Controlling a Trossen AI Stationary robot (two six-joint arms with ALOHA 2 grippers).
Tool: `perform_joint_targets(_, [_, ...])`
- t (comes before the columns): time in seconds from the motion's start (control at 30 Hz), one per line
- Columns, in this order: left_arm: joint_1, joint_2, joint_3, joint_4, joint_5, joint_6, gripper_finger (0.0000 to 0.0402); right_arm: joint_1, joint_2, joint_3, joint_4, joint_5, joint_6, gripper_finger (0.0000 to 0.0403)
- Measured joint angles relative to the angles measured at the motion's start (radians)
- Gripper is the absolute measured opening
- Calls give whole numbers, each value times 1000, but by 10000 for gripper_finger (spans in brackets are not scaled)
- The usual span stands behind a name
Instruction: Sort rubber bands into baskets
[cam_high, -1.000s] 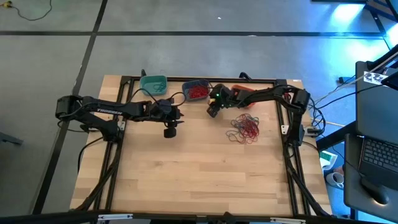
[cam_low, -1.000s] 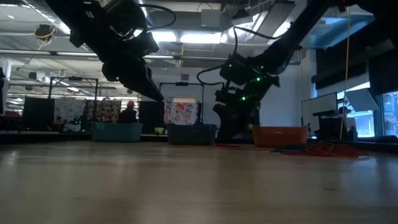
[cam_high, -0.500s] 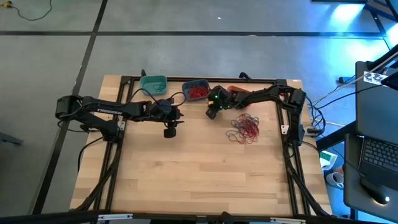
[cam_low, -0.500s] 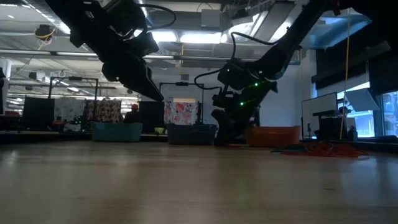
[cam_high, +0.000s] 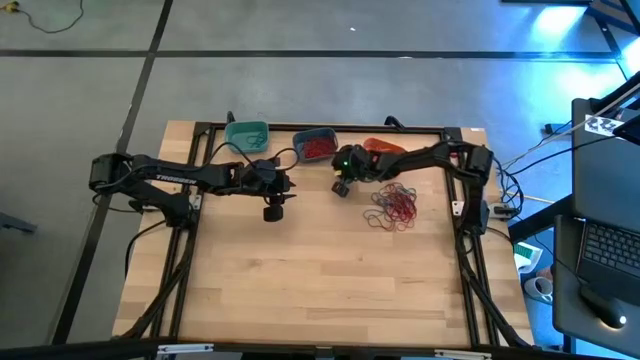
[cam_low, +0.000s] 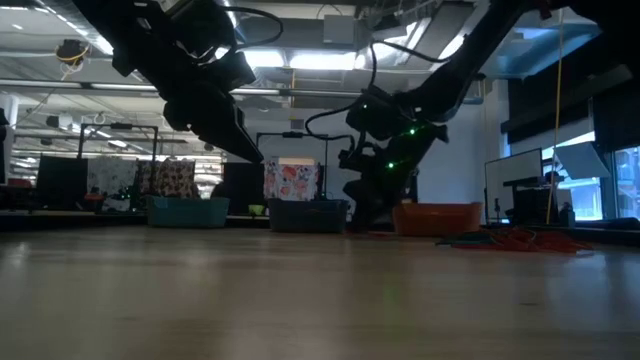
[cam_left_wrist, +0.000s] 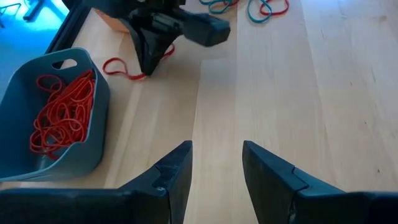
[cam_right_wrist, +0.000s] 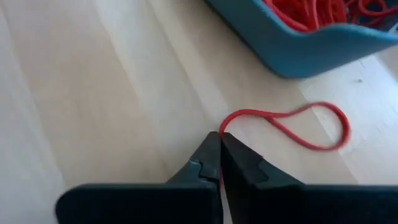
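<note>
Three baskets stand along the far edge: teal (cam_high: 247, 134), slate blue (cam_high: 315, 145) holding red rubber bands, and orange (cam_high: 383, 147). A loose pile of rubber bands (cam_high: 393, 205), mostly red, lies on the table right of centre. My right gripper (cam_high: 340, 189) is down at the table just near the slate blue basket (cam_right_wrist: 311, 34), shut on a single red rubber band (cam_right_wrist: 292, 127). My left gripper (cam_high: 272, 213) hangs open over bare wood left of it, with nothing between its fingers (cam_left_wrist: 216, 165). My right gripper pinches the red band's loop (cam_right_wrist: 222, 132) near its middle between its two fingertips. The fingers come from above, pointing down at the table. The rest of the loop (cam_left_wrist: 121, 67) lies slack on the wood beside the slate blue basket.
Black frame rails run along the table's edges and black cables trail by the far baskets. Open wood fills the near half of the table (cam_high: 320, 280). In the low view, a room with racks shows behind the table.
My right gripper has closed on the red rubber band by the slate blue basket.
</note>
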Motion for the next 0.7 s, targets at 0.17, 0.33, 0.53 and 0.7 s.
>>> perform_joint_targets(0.17, [0,0,0,0,0,7,138,24,-50,0,2,6,-11,3])
perform_joint_targets(0.33, [-1,0,0,33,0,3,138,29,-58,1,-13,32,-14,3])
perform_joint_targets(0.53, [-2,0,0,63,0,7,138,29,-66,1,-21,32,-26,2])
perform_joint_targets(0.7, [-2,0,0,82,0,11,138,29,-107,1,-43,40,-36,2])
